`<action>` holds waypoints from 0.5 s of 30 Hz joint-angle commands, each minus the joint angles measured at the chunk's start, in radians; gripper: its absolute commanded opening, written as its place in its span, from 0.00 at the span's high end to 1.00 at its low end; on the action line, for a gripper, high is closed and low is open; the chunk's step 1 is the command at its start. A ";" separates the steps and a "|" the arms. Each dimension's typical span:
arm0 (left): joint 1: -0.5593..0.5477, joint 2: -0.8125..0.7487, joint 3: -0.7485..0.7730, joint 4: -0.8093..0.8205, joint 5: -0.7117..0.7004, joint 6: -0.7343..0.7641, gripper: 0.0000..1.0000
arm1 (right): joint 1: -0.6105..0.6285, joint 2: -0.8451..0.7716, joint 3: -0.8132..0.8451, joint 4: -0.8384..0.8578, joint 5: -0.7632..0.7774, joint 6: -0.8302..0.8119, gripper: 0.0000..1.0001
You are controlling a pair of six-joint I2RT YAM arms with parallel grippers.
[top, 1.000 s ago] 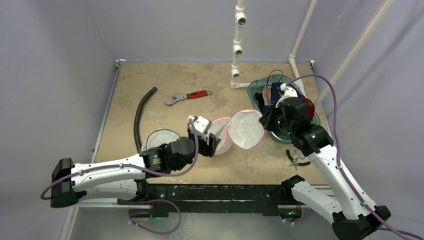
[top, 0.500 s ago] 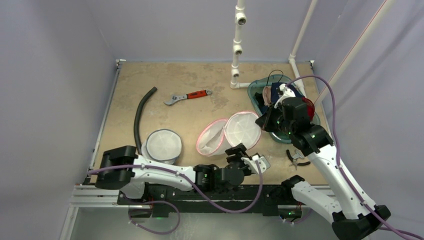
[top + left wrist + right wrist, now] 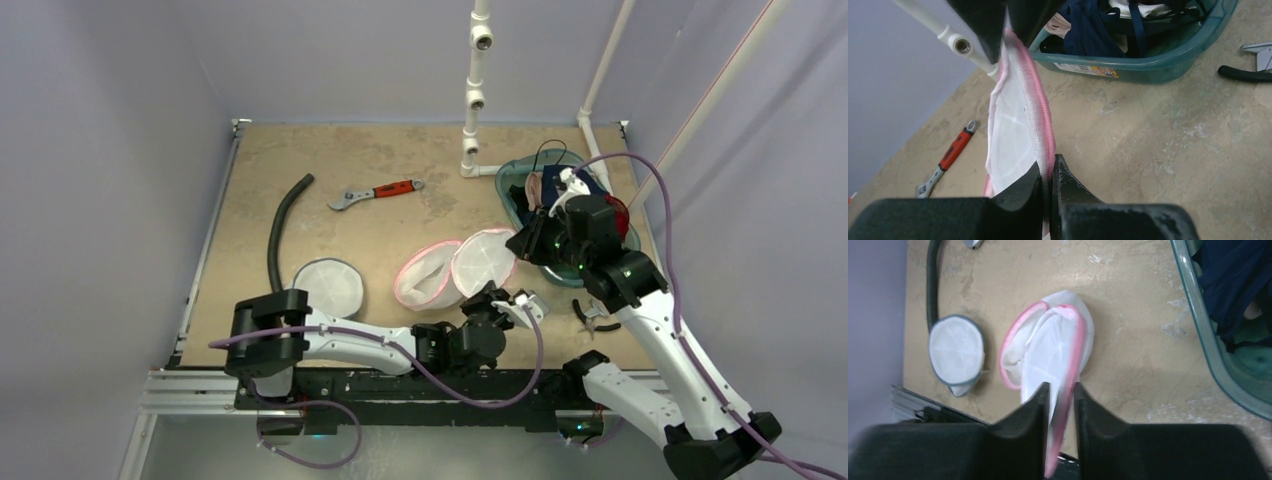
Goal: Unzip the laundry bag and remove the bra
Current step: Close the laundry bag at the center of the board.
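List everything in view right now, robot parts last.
mesh laundry bag: one, white with pink rim, centre
round mesh pouch: one, white with grey rim, left of bag
curved hose: one, black, left side
adjustable wrench: one, red handle, far centre
plastic bin of clothes: one, teal, far right
pliers: one, black handles, near right
plastic pipe frame: one, white, far edge
left gripper: one, black, shut on bag's rim
right gripper: one, black, bag's rim between fingers

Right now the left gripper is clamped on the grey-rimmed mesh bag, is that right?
No. The left gripper is clamped on the pink-rimmed mesh bag, as the left wrist view shows; the grey-rimmed mesh bag lies apart, untouched.
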 commanded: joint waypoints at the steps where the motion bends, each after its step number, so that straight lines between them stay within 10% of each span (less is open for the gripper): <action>1: -0.003 -0.096 -0.053 0.092 -0.013 -0.100 1.00 | 0.002 -0.030 -0.008 0.030 -0.027 0.001 0.57; 6: -0.003 -0.200 -0.141 0.119 0.002 -0.236 1.00 | 0.003 -0.057 0.012 0.039 0.035 0.003 0.26; 15: 0.028 -0.408 -0.310 0.249 0.106 -0.511 1.00 | 0.003 -0.286 -0.118 0.224 0.094 0.038 0.18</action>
